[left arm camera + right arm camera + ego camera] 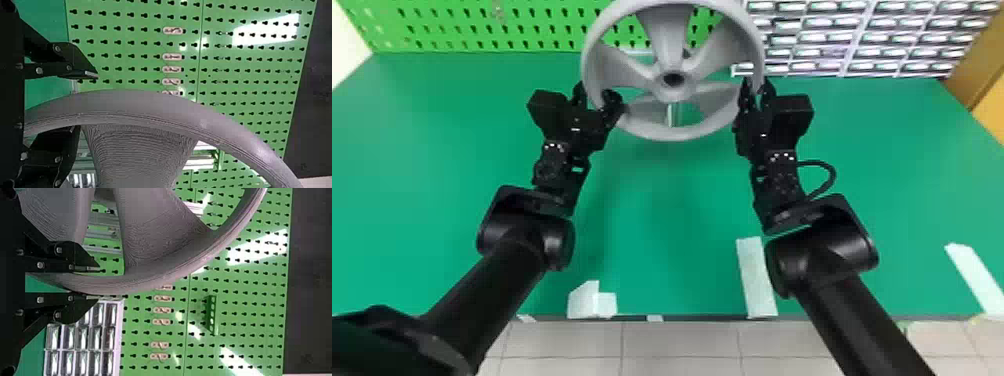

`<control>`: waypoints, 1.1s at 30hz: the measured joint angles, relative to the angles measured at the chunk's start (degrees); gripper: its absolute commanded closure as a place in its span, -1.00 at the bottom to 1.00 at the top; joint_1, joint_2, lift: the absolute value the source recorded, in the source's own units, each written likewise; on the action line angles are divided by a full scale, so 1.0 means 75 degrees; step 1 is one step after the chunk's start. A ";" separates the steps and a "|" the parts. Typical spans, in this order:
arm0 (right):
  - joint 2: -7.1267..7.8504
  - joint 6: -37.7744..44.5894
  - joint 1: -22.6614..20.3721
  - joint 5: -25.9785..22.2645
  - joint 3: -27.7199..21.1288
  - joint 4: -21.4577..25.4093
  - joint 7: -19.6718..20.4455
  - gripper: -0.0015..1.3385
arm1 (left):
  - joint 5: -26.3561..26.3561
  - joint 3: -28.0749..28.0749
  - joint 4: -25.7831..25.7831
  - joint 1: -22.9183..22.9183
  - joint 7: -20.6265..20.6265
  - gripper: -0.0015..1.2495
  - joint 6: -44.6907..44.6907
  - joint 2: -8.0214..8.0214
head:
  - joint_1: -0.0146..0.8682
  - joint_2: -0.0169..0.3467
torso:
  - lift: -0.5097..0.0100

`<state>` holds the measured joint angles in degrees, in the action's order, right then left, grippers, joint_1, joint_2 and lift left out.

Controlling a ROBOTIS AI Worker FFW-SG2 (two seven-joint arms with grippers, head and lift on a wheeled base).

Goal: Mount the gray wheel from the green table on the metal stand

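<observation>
The gray wheel (pixel 672 134) is up at the far middle of the green table, hub facing the head camera. At its left rim is my left gripper (pixel 598 102); in the left wrist view this gripper (pixel 85 102) stands open around the rim, one finger spaced off the outer side. My right gripper (pixel 753 92) is shut on the right rim; in the right wrist view the gripper (pixel 98 283) has one finger inside and one outside. Silver bars of the metal stand (pixel 201 160) show behind the spokes, partly hidden. Whether the hub touches the stand, I cannot tell.
The green table (pixel 667 225) spreads beneath both arms, with white tape pieces (pixel 756 277) near its front edge. A green pegboard (pixel 482 25) rises at the back. Small-parts drawers (pixel 852 37) stand behind the wheel's right side.
</observation>
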<state>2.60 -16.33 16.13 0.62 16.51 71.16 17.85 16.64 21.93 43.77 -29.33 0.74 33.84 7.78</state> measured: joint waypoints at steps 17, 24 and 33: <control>0.0028 0.0213 0.0079 0.0002 -0.0044 0.0028 0.0000 0.62 | -0.0037 0.0047 -0.0126 -0.0102 0.0000 0.35 -0.0012 -0.0053 | 1.00 -0.62 | 0.58; 0.0030 0.0271 0.0116 0.0011 -0.0042 0.0019 0.0000 0.62 | -0.0049 0.0030 -0.0210 -0.0155 0.0000 0.35 -0.0003 -0.0075 | 1.00 -0.62 | 0.58; 0.0030 0.0308 0.0176 0.0023 -0.0014 -0.0084 0.0000 0.62 | -0.0042 -0.0012 -0.0299 -0.0176 0.0000 0.34 0.0000 -0.0077 | 1.00 -0.62 | 0.58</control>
<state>2.82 -14.02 17.44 0.78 16.41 70.53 17.85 16.33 21.84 41.53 -30.65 0.74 33.84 7.20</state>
